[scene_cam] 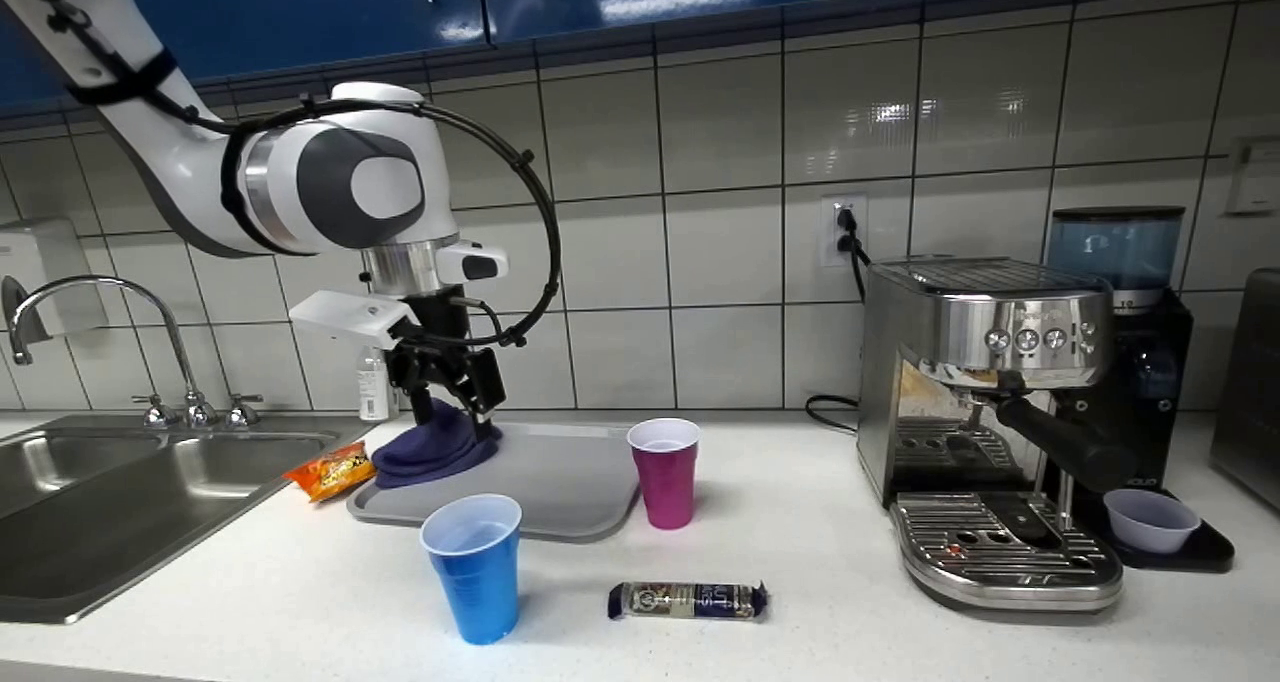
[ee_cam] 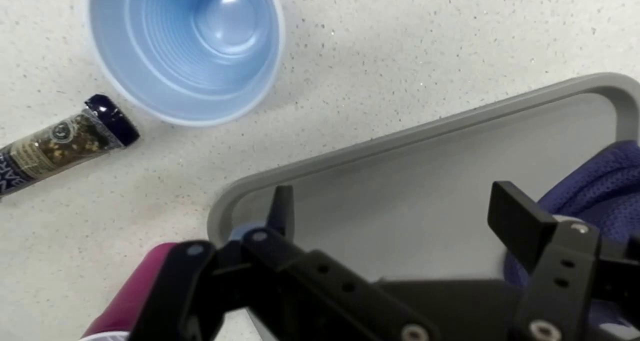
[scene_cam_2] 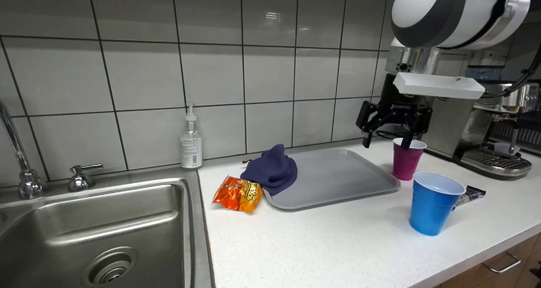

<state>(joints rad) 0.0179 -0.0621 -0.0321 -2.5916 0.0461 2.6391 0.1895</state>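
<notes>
I see a grey tray [scene_cam_2: 338, 169] lying flat on the white counter [scene_cam_2: 321, 245], a purple cloth [scene_cam_2: 270, 169] bunched up on its end nearest the sink [scene_cam_2: 198, 224]. The black gripper [scene_cam_2: 386, 143] hangs above the tray, its fingers [ee_cam: 517, 226] well apart — bare tray shows through the gap in the wrist view. A crumpled orange snack packet [scene_cam_2: 239, 194] sits just beside the cloth, near the tray's corner. At the opposite end a magenta cup [scene_cam: 665, 482] stands upright right next to the tray; whether the two touch, I can't tell. A blue cup [scene_cam: 477, 577], upright too, stands out in front of the tray, and a wrapped bar [scene_cam: 688, 600] lies flat near it. Farther along the counter is the espresso machine [scene_cam: 950, 432], and by the sink's back corner a pump bottle [scene_cam_2: 191, 146] stands near the tiled wall [scene_cam_2: 211, 77].
</notes>
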